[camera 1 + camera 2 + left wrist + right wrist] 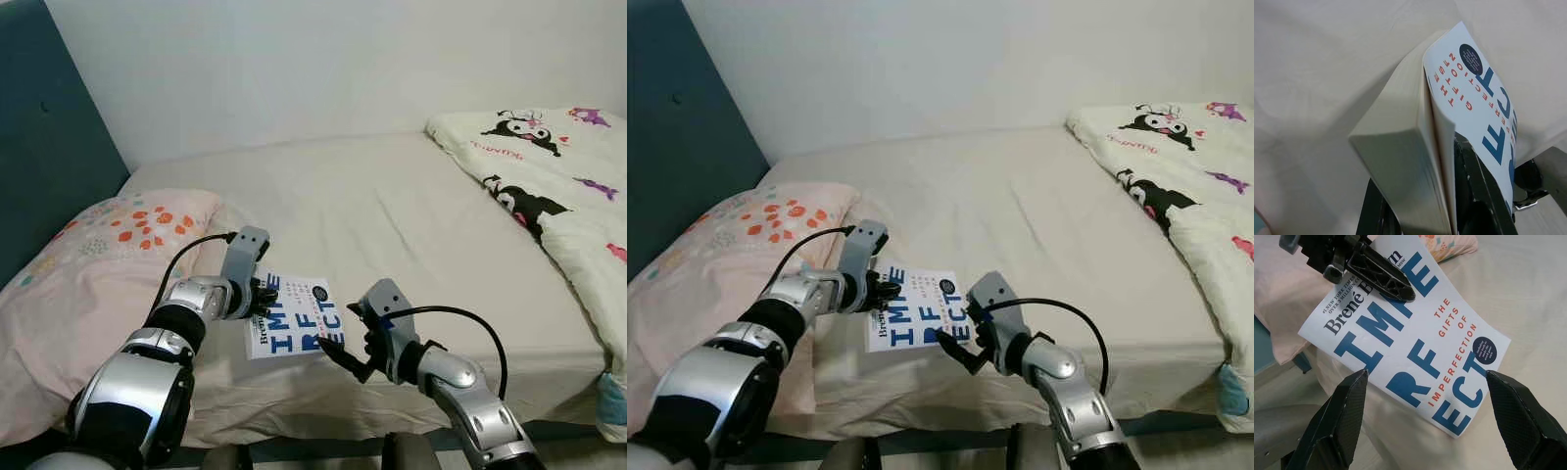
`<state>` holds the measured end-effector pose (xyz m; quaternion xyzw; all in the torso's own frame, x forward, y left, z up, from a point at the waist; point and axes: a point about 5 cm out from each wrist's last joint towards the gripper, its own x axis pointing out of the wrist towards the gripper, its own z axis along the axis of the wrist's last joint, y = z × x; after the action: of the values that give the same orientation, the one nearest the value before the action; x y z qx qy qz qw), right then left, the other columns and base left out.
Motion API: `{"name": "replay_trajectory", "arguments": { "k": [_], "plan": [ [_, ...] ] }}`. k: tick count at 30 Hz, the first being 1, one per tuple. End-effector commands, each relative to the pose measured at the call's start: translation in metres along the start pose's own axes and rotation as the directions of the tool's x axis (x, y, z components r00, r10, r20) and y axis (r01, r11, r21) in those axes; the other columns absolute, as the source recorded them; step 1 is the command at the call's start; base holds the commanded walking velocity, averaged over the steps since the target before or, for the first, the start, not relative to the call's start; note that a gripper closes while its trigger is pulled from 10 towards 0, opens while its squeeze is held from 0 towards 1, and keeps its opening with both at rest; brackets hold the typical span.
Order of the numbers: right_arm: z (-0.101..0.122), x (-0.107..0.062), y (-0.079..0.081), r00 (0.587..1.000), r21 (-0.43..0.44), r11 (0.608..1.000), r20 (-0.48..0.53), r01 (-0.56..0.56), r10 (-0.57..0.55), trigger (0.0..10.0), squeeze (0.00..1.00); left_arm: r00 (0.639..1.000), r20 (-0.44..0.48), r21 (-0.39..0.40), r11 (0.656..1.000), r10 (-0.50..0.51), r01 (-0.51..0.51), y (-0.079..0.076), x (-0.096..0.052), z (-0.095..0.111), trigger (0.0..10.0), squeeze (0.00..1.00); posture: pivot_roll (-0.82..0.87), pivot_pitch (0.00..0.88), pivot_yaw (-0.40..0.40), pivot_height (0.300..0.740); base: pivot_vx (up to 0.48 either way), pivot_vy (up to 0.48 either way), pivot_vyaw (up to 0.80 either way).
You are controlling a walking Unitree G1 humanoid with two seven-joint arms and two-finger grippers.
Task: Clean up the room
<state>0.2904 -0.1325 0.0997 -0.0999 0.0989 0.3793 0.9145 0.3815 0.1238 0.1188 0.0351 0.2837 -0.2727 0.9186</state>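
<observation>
Fingers of our left gripper point(265, 294) pinch the book point(294, 328) at its left edge, lifted just above the bed point(411, 225); our right gripper point(1425, 416) hovers beside it, fingers spread. We judge cleanup barely begun: the book is picked up but not stowed, and pillow point(108, 255) and quilt point(558, 176) remain unarranged.

Book point(294, 316) above bed point(392, 215) front edge, pillow point(98, 264) left, quilt point(558, 186) far right
</observation>
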Motion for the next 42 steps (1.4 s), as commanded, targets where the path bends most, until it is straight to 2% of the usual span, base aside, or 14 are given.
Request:
{"name": "replay_trajectory", "arguments": {
  "k": [1,4,5,6,10,11,16,20,22,25,31,35,37,42],
  "plan": [
    [-0.002,0.003,0.003,1.000,0.007,1.000,-0.011,-0.012,0.012,10.0,0.00,0.999,-0.032,0.025,0.999,0.030,-0.029,0.009,-0.004,-0.009,10.0,0.00,0.04,0.114,0.063,0.590,0.000,0.000,0.00],
    [-0.002,0.003,0.003,1.000,0.008,1.000,-0.012,-0.012,0.012,10.0,0.00,0.999,-0.028,0.087,0.996,0.033,-0.031,0.009,-0.004,-0.007,10.0,0.00,0.04,0.111,0.062,0.590,0.000,0.000,0.00],
    [-0.002,0.003,0.004,1.000,0.009,1.000,-0.011,-0.012,0.012,10.0,0.00,0.999,-0.025,0.105,0.994,0.030,-0.028,0.009,-0.004,-0.006,10.0,0.40,0.04,0.111,0.063,0.590,0.000,0.000,0.00],
    [-0.002,0.003,0.004,1.000,0.008,1.000,-0.011,-0.011,0.011,10.0,0.00,0.999,-0.020,0.121,0.992,0.031,-0.029,0.009,-0.004,-0.005,10.0,1.00,0.04,0.110,0.064,0.590,0.000,0.000,0.00],
    [-0.001,0.003,0.004,1.000,0.008,1.000,-0.011,-0.010,0.010,10.0,0.00,0.999,-0.005,0.149,0.988,0.042,-0.041,0.009,-0.003,-0.003,10.0,1.00,0.04,0.112,0.064,0.590,0.000,0.000,0.00],
    [-0.001,0.003,0.004,1.000,0.008,1.000,-0.011,-0.010,0.010,10.0,0.00,0.999,0.010,0.167,0.985,0.052,-0.053,0.009,-0.003,-0.001,10.0,0.00,0.03,0.111,0.064,0.590,0.000,0.000,0.00],
    [-0.001,0.003,0.004,1.000,0.008,1.000,-0.011,-0.009,0.009,10.0,0.00,0.997,0.038,0.216,0.973,0.073,-0.080,0.011,-0.004,0.004,10.0,0.00,0.03,0.110,0.064,0.590,0.000,0.000,0.00],
    [-0.002,0.003,0.004,1.000,0.010,1.000,-0.012,-0.012,0.012,10.0,0.00,0.997,0.025,0.279,0.957,0.075,-0.079,0.013,-0.006,0.005,10.0,0.00,0.04,0.112,0.063,0.590,0.000,0.000,0.00],
    [-0.002,0.003,0.004,1.000,0.010,1.000,-0.012,-0.012,0.012,10.0,0.00,0.997,0.025,0.279,0.957,0.075,-0.079,0.013,-0.006,0.005,10.0,0.00,0.04,0.112,0.063,0.590,0.000,0.000,0.00],
    [-0.002,0.003,0.004,1.000,0.010,1.000,-0.012,-0.014,0.014,10.0,0.00,0.994,0.007,0.324,0.940,0.107,-0.104,0.018,-0.009,0.003,10.0,0.00,0.04,0.114,0.062,0.590,0.000,0.000,0.00],
    [-0.001,0.003,0.003,1.000,0.008,1.000,-0.009,-0.012,0.012,10.0,0.00,0.990,0.007,0.346,0.929,0.138,-0.132,0.024,-0.012,0.005,10.0,0.00,0.03,0.113,0.062,0.590,0.000,0.000,0.00],
    [0.001,0.003,0.002,1.000,0.008,1.000,0.000,-0.007,0.007,10.0,0.00,0.981,0.047,0.373,0.908,0.189,-0.193,0.032,-0.018,0.015,10.0,0.00,0.03,0.109,0.058,0.590,0.000,0.000,0.00],
    [0.003,0.004,0.001,1.000,0.008,1.000,0.007,-0.006,0.006,10.0,0.00,0.971,0.105,0.386,0.891,0.213,-0.237,0.037,-0.023,0.027,10.0,0.00,0.03,0.105,0.054,0.590,0.000,0.000,0.00],
    [0.003,0.005,0.001,1.000,0.007,1.000,0.011,-0.004,0.004,10.0,0.00,0.957,0.175,0.383,0.879,0.233,-0.284,0.042,-0.030,0.044,10.0,0.00,0.03,0.101,0.052,0.590,0.000,0.000,0.00]
  ]
}}
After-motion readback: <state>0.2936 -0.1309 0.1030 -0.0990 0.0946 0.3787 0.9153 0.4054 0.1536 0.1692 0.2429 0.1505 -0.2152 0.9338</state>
